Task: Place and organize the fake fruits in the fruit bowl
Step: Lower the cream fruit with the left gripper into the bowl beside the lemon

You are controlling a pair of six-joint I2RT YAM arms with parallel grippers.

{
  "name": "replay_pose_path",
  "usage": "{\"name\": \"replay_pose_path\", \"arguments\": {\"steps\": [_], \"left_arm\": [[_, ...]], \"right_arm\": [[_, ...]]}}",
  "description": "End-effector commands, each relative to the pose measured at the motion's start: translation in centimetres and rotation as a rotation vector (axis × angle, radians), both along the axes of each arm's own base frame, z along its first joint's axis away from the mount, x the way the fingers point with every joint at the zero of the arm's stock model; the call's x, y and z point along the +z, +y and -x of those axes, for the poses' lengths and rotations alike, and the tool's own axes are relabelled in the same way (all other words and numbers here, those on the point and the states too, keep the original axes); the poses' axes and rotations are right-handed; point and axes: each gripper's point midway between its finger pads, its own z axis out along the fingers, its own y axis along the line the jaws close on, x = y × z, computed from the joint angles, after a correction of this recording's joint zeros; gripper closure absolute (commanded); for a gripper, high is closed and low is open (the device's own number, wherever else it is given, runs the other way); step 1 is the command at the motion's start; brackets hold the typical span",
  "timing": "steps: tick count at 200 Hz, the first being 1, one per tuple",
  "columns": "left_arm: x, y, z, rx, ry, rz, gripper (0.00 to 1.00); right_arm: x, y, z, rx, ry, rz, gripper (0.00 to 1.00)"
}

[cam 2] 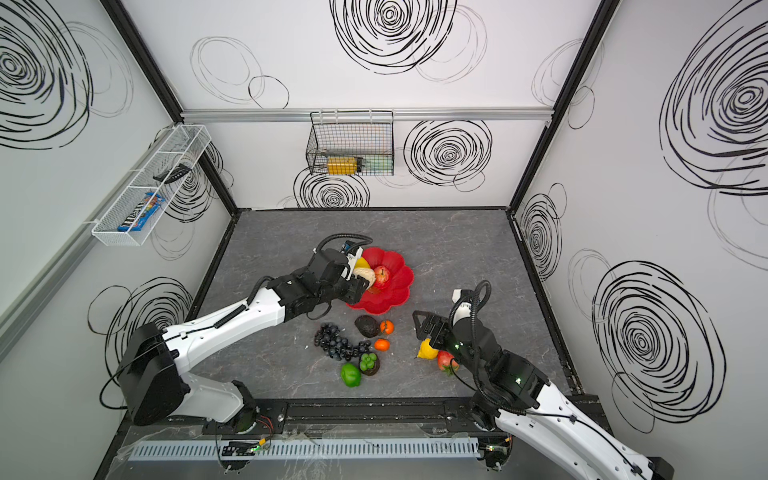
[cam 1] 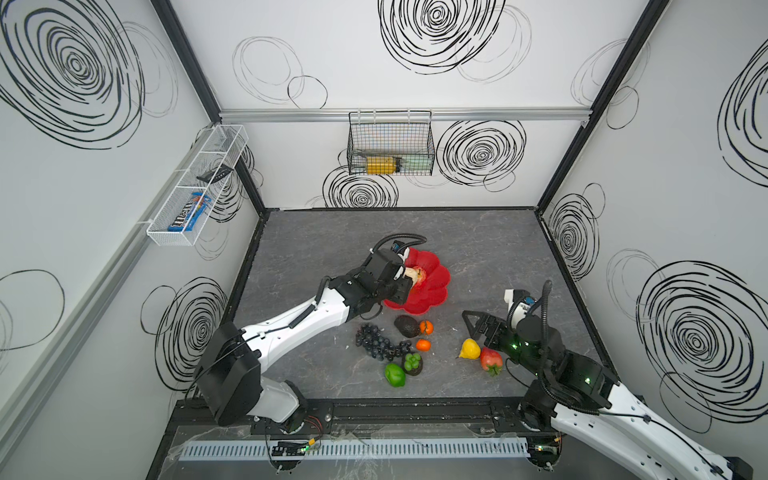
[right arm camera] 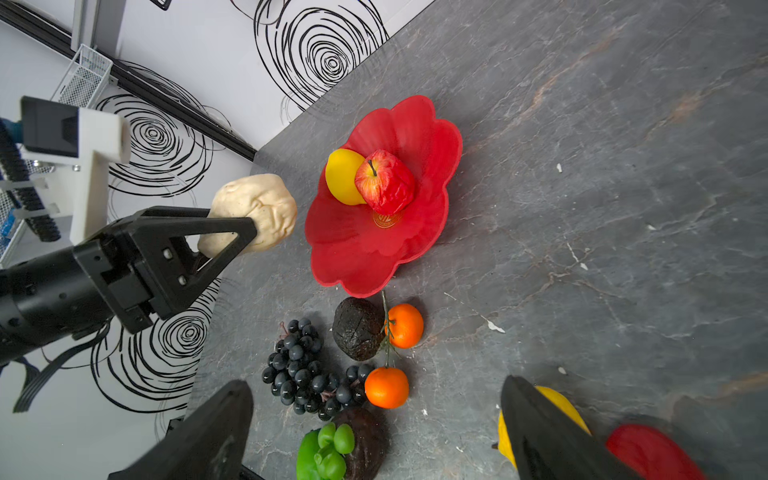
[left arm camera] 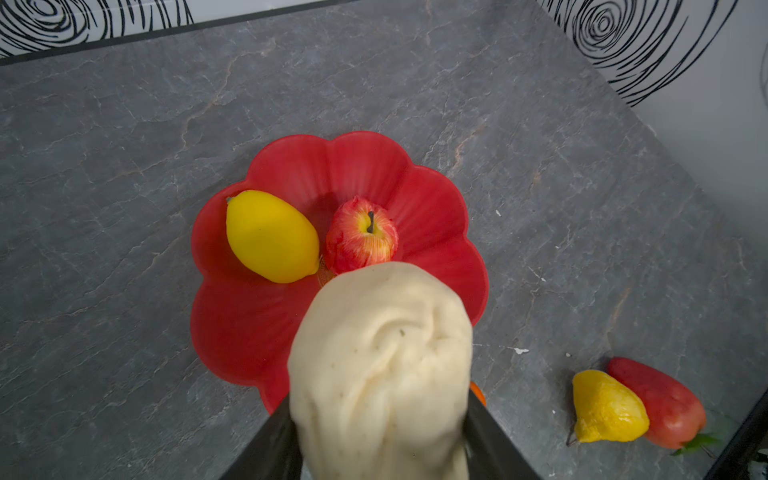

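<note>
The red flower-shaped fruit bowl [cam 1: 436,291] [left arm camera: 374,174] holds a yellow lemon [left arm camera: 270,237] and a red apple [left arm camera: 359,237]. My left gripper [cam 1: 409,279] hangs over the bowl's near-left side, shut on a cream lumpy fruit [left arm camera: 382,365] [right arm camera: 257,208]. On the table in front of the bowl lie a dark grape bunch [cam 1: 374,340], a black avocado [cam 1: 407,326], two oranges [cam 1: 426,327] [cam 1: 423,345] and green fruits [cam 1: 395,375]. My right gripper [cam 1: 476,330] stands open and empty just above a yellow fruit [cam 1: 469,348] and a strawberry [cam 1: 491,360].
A black wire basket [cam 1: 390,143] with a yellow-labelled bottle hangs on the back wall. On the left wall, a white wire basket [cam 1: 195,187] holds a blue candy packet [cam 1: 189,218]. Walls close in the table on three sides.
</note>
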Motion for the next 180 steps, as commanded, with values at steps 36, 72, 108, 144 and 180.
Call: {"name": "replay_pose_path", "arguments": {"steps": [36,72,108,144,180], "left_arm": [[-3.8,0.4,-1.2,-0.041,0.169,-0.156,0.44],[-6.1,0.0,-2.6,-0.049,0.243,-0.219,0.44],[-7.9,0.2,-3.4,-0.057,0.307,-0.262,0.44],[-9.0,1.1,-4.1,-0.054,0.346,-0.297,0.43],[-9.9,1.7,-4.7,-0.058,0.382,-0.319,0.41]], "right_arm": [[-2.2,-1.2,0.5,-0.01,-0.001,0.049,0.03],[-2.7,-0.9,0.6,0.005,0.001,0.036,0.03],[-3.2,-0.9,0.6,0.007,0.001,0.04,0.03],[-3.0,-1.2,0.7,0.001,-0.008,0.038,0.03],[-3.1,-1.5,0.7,-0.011,-0.009,0.039,0.03]]}}
